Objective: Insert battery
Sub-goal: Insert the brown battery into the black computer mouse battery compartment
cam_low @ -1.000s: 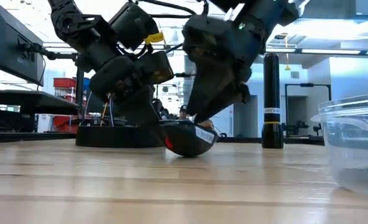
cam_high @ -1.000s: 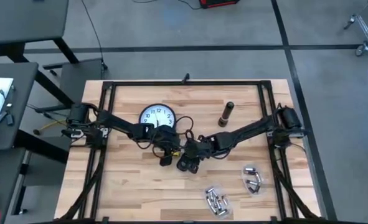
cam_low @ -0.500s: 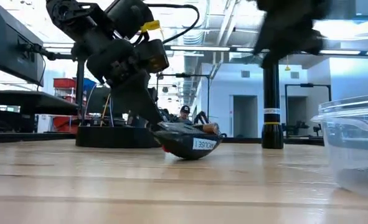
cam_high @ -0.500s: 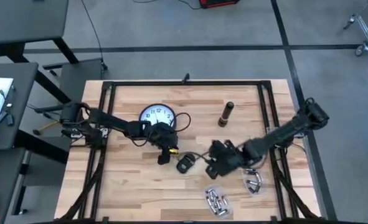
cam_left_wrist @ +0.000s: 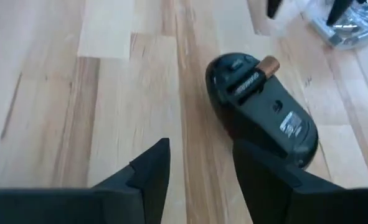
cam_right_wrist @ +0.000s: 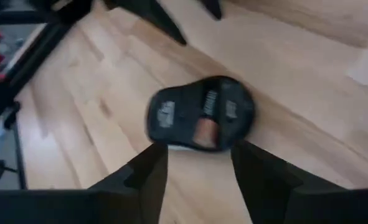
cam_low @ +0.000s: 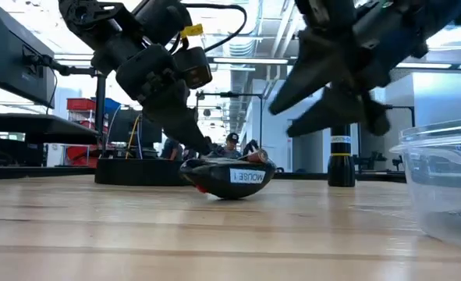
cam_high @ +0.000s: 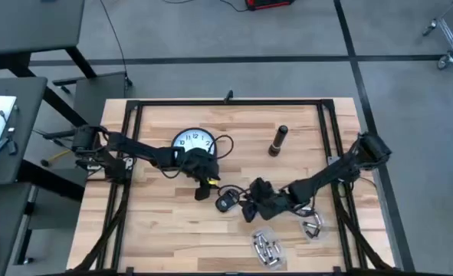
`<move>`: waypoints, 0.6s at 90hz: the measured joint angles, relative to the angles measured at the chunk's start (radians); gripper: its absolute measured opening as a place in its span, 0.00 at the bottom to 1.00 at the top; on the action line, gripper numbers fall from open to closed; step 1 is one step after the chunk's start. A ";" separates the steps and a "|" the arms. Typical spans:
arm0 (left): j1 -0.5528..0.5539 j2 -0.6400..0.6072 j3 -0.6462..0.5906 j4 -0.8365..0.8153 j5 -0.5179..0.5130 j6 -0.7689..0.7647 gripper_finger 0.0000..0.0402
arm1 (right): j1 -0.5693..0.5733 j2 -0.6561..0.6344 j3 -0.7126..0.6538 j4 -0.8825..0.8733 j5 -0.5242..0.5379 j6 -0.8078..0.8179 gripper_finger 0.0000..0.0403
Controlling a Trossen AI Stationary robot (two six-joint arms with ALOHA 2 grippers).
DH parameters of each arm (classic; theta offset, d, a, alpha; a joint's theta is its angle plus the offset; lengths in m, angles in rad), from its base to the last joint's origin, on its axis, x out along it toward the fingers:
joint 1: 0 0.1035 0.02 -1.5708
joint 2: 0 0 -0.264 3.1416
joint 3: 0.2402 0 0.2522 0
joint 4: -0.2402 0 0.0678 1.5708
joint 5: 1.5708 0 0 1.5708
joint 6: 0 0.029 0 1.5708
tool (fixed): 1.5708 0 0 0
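Note:
A black computer mouse (cam_high: pixel 226 201) lies belly up on the wooden table, resting on its curved back (cam_low: pixel 230 187). Its battery bay is uncovered. A copper-ended battery (cam_left_wrist: pixel 266 65) lies slanting in the bay, one end sticking out over the rim; it shows orange (cam_right_wrist: pixel 205 132) in the right wrist view. My left gripper (cam_high: pixel 205 190) is open just left of the mouse, fingers slanting down at it. My right gripper (cam_high: pixel 249 211) is open, above the table on the mouse's right and near side (cam_low: pixel 281 121). My left gripper reaches the mouse's left rim (cam_low: pixel 201 158) with one fingertip (cam_left_wrist: pixel 255 162), coming slanting down from the table's left. I cannot tell whether it touches the rim. The other finger stands over bare wood.
A round white clock (cam_high: pixel 193 142) lies behind the left gripper, and a dark cylinder (cam_high: pixel 278 140) stands at the far right. Two clear containers of batteries (cam_high: pixel 266 247) (cam_high: pixel 312 222) sit at the near right. Bare wood lies at the near left.
My right gripper has left the mouse, swung up and toward the table's right and near side, then come partway back. The mouse, tipped up between both grippers before, has settled lower on its back and turned about. My left gripper has kept close at the mouse's left.

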 joint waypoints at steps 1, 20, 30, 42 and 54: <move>0.000 0.000 0.000 -0.001 0.000 0.001 0.38 | -0.001 0.001 0.000 0.003 0.000 -0.005 0.33; 0.000 0.000 0.000 0.003 0.006 0.089 0.39 | 0.011 0.001 0.001 -0.007 -0.016 -0.175 0.04; 0.000 0.004 0.000 0.022 0.009 0.151 0.39 | 0.032 0.004 0.001 -0.004 -0.016 -0.206 0.02; 0.000 0.045 0.000 0.084 0.067 0.157 0.39 | 0.041 0.051 0.000 0.047 -0.008 -0.208 0.00; -0.002 0.064 -0.001 0.091 0.076 0.189 0.39 | 0.028 0.087 0.021 0.069 0.006 -0.218 0.00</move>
